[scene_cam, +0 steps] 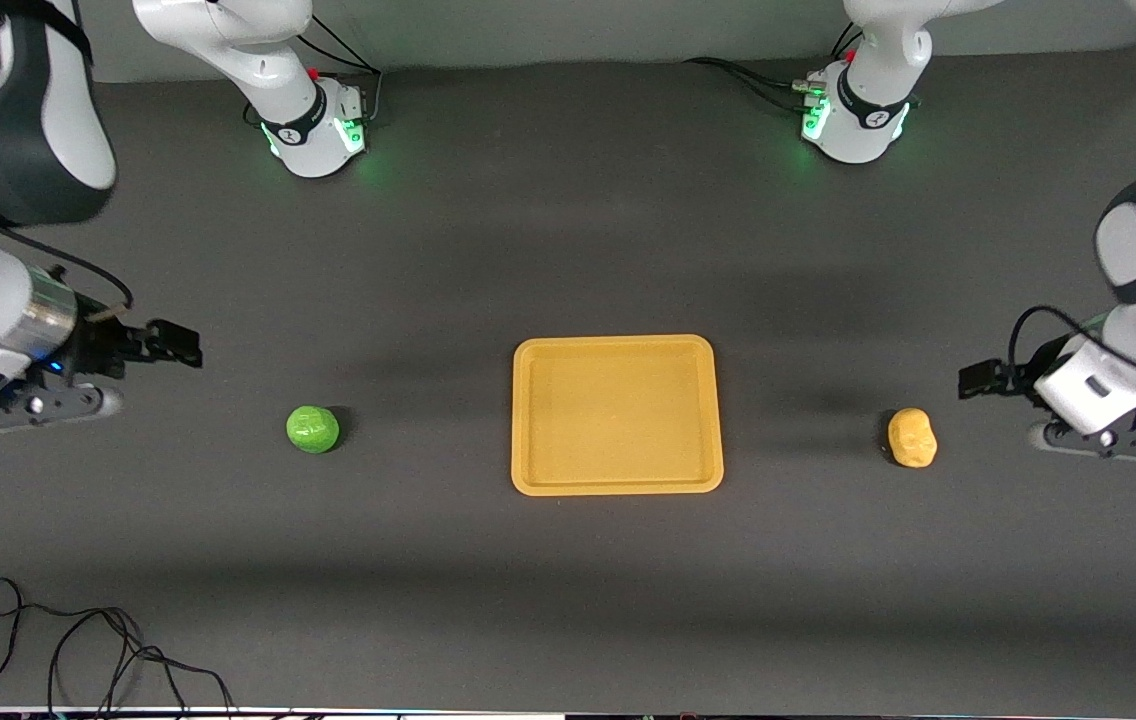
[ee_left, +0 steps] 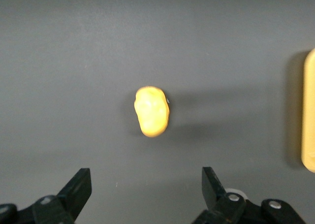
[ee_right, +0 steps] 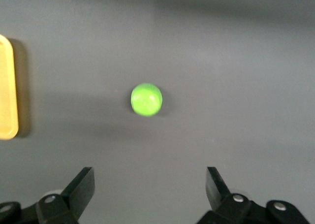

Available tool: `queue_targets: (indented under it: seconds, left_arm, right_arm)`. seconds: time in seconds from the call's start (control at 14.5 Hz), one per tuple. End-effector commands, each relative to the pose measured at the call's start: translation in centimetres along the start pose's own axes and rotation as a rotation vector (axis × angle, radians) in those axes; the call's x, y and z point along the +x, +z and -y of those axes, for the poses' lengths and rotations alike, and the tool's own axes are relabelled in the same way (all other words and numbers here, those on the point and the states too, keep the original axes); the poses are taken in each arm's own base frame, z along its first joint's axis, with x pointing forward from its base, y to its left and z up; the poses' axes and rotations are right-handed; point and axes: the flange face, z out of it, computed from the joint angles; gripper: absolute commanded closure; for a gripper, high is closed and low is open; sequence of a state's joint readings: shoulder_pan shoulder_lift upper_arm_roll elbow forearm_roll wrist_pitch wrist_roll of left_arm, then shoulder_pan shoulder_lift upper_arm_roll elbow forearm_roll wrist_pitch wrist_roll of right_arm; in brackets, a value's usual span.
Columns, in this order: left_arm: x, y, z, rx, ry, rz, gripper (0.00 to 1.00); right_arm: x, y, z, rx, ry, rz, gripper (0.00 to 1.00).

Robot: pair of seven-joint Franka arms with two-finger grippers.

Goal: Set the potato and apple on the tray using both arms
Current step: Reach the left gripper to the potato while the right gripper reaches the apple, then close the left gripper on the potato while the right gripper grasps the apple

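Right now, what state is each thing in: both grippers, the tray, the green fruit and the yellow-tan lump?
Flat orange-yellow plastic tray: on the table, nothing in it.
Small glossy green apple: on the table toward the right arm's end, off the tray, ungripped.
Lumpy yellow-tan potato: on the table toward the left arm's end, off the tray, ungripped.
Left gripper: open, holding nothing.
Right gripper: open, holding nothing.

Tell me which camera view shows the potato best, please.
The left wrist view: the potato lies in the middle of it, large and unobstructed, ahead of the open left gripper. The front view shows the potato small, at the left arm's end of the table. The right wrist view does not show it.
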State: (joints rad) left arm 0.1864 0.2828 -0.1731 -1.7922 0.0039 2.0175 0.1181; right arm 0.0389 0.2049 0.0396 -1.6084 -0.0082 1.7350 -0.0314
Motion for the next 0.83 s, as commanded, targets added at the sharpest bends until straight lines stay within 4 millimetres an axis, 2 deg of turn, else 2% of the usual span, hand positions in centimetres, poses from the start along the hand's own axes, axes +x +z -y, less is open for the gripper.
queue_targets:
  seconds: [0.0, 0.14, 0.28, 0.41, 0.55, 0.76]
  left_arm:
    - [-0.5, 5.1, 0.2, 0.006, -0.027, -0.056, 0.00]
    - [-1.2, 8.6, 0.2, 0.008, -0.032, -0.088, 0.00]
    - [-1.0, 11.6, 0.2, 0.004, -0.029, -0.094, 0.00]
    - [-0.7, 13.5, 0.4, 0.029, -0.007, -0.095, 0.00]
    - [-0.5, 15.4, 0.3, 0.035, -0.013, -0.102, 0.00]
    - [-0.6, 17.5, -0.1, 0.040, -0.017, -0.087, 0.00]
  right_arm:
    - [-0.2, 6.3, 1.4, -0.002, -0.012, -0.041, 0.00]
    - [-0.6, 11.6, 1.8, 0.010, 0.002, -0.048, 0.00]
    - [-2.1, 17.2, 2.3, 0.035, 0.015, -0.069, 0.00]
    - [-2.9, 21.0, 3.1, 0.033, 0.004, -0.093, 0.00]
    - [-2.5, 23.9, 3.0, 0.034, 0.006, -0.080, 0.00]
    - [-1.7, 26.7, 3.0, 0.034, 0.009, -0.107, 0.00]
